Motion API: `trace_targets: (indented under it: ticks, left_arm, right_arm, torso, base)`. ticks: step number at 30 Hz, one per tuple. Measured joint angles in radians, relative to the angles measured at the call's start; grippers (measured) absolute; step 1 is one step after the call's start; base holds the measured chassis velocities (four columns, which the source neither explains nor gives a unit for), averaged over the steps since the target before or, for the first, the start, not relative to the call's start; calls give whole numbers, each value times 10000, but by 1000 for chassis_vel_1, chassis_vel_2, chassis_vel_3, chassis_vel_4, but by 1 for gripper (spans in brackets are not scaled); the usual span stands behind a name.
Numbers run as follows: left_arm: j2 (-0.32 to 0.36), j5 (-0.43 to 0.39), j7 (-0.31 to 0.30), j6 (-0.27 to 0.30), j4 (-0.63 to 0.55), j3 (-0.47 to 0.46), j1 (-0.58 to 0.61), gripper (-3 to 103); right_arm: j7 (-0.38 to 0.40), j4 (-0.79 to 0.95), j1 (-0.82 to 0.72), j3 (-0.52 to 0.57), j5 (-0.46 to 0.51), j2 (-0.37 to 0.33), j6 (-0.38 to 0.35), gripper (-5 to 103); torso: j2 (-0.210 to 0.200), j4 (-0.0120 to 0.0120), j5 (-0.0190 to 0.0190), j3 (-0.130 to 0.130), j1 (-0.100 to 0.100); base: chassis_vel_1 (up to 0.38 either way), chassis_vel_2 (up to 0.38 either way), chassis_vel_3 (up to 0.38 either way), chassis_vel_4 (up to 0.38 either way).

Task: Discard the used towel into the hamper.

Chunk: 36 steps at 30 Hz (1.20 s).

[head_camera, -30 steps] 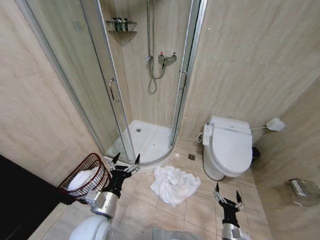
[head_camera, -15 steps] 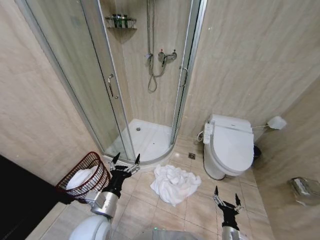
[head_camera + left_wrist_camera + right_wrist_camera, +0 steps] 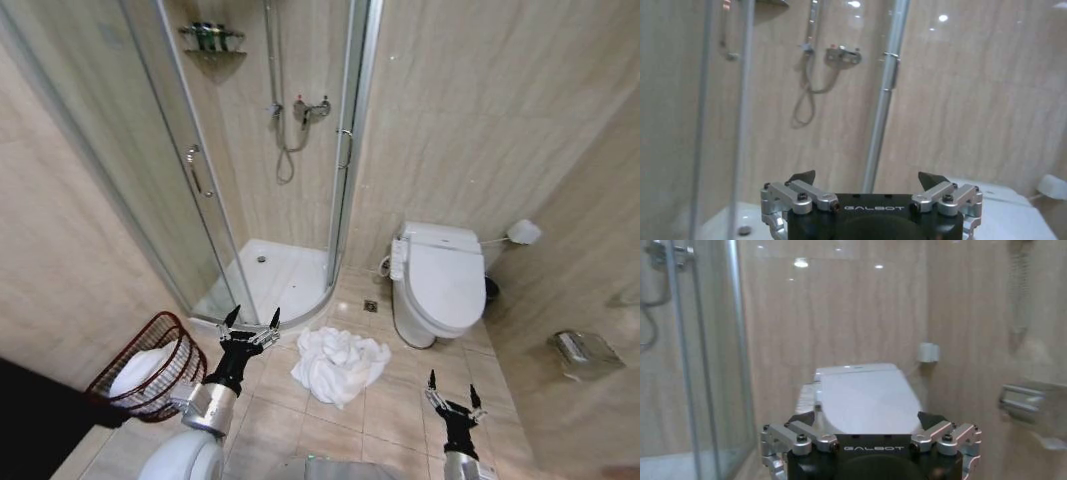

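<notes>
A crumpled white towel (image 3: 338,363) lies on the tiled floor in front of the shower, between my two arms. The hamper (image 3: 140,368), a dark red wire basket, stands at the lower left against the wall with something white inside. My left gripper (image 3: 250,320) is open and raised between the hamper and the towel, nothing between its fingers. My right gripper (image 3: 451,386) is open too, low at the right of the towel. In the left wrist view the left gripper (image 3: 867,178) points at the shower; in the right wrist view the right gripper (image 3: 867,418) points at the toilet.
A glass corner shower (image 3: 270,170) with a white tray fills the back left. A white toilet (image 3: 437,285) stands to the right of the towel. A paper holder (image 3: 583,351) is on the right wall. Bare tiles lie around the towel.
The whole head view has shifted: shower, toilet and towel now sit further left and the hamper lower, so the camera has turned. Both grippers keep their open poses.
</notes>
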Motion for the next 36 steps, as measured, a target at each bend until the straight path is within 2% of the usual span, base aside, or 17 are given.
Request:
trace_targets:
  ticks: [14, 29, 36]
  left_arm:
    - [0, 0, 0, 0, 0, 0, 0, 100]
    - [0, 0, 0, 0, 0, 0, 0, 100]
    - [0, 0, 0, 0, 0, 0, 0, 100]
  right_arm:
    - [219, -180, 19, 63, -180, -32, 221, 100]
    - [251, -385, 121, 112, -298, -68, 408, 100]
    - [-303, -196, 115, 287, 241, -336, 218, 100]
  torso:
    - [-325, -4, 0, -185, -148]
    - [-1003, 0, 0, -547, -460]
    - [-1422, 0, 0, -778, -645]
  base:
    - [-93, -99, -92, -90]
    - [11, 13, 14, 12]
    - [56, 66, 65, 51]
